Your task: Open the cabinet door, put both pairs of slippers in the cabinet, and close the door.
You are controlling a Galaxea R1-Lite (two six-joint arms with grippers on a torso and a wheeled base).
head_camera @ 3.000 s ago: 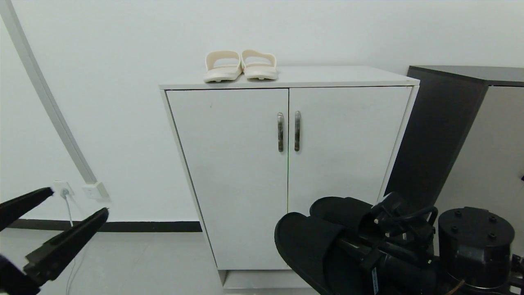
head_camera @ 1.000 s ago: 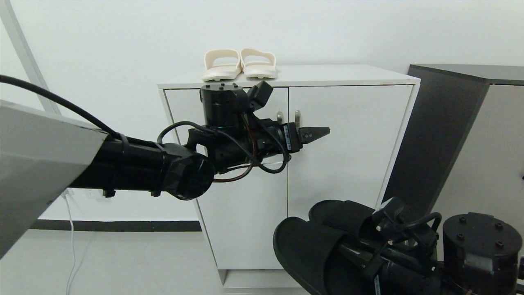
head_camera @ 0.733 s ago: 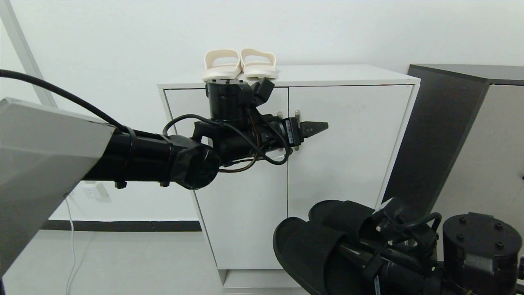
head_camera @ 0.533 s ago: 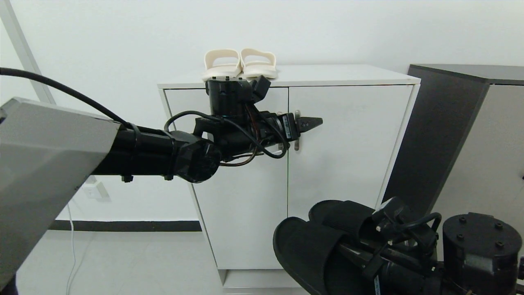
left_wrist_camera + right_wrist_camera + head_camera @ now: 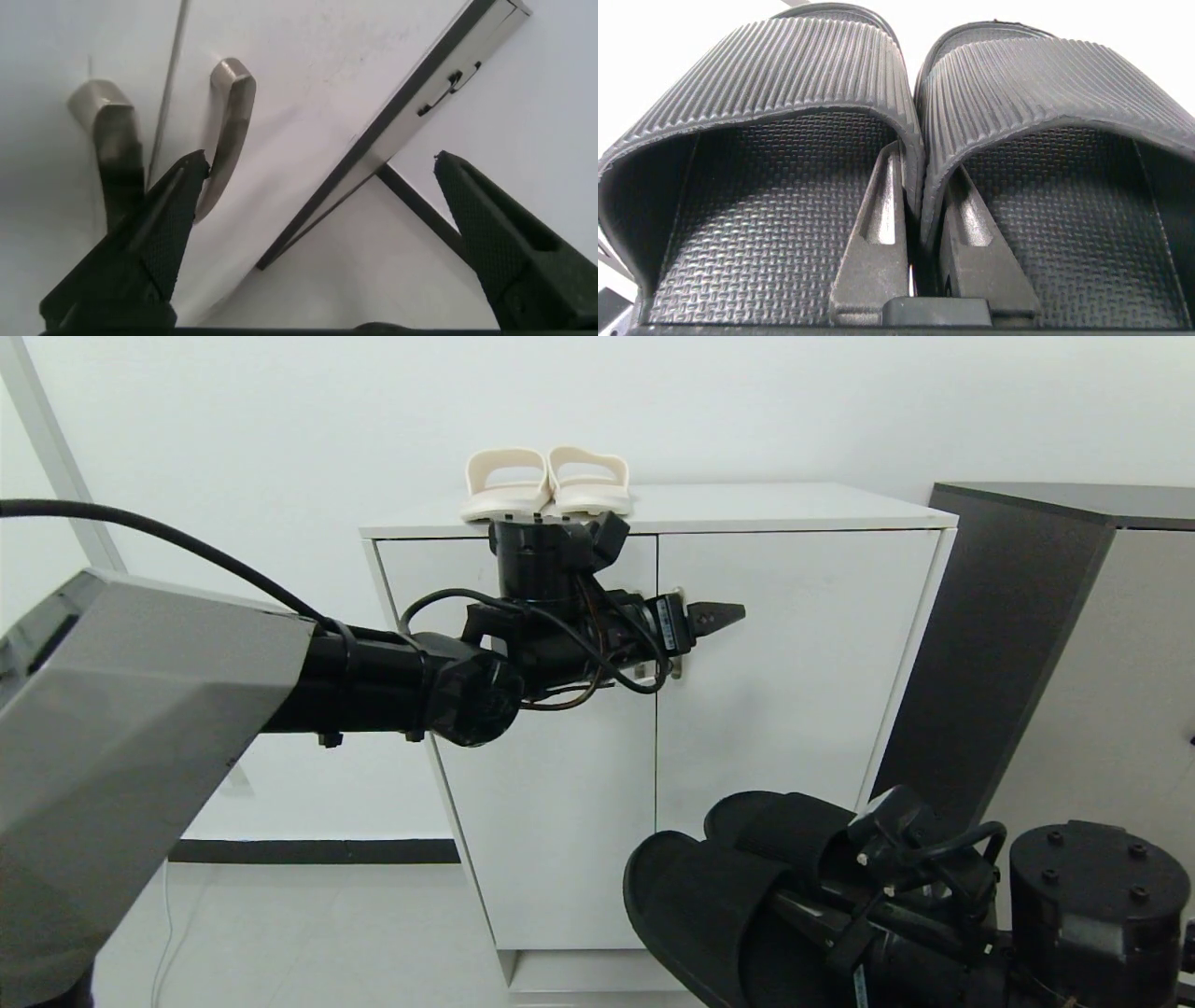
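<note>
Slippers [image 5: 548,485] atop cabinet [image 5: 794,509], left gripper [image 5: 320,161] before handles [image 5: 232,117]

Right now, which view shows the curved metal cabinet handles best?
Left wrist view: both curved metal handles appear close. In the head view, the left gripper covers most of them. The right wrist view faces the black ribbed slippers.

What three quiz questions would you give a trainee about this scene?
1. True or false: both doors of the cabinet are shut.
2. Where are the cream slippers? A: on top of the cabinet. B: on the floor. C: in the left gripper.
3. What is the right gripper holding?

Key: 1 true. 2 A. 3 the black slippers, clamped together by their inner straps.
</note>
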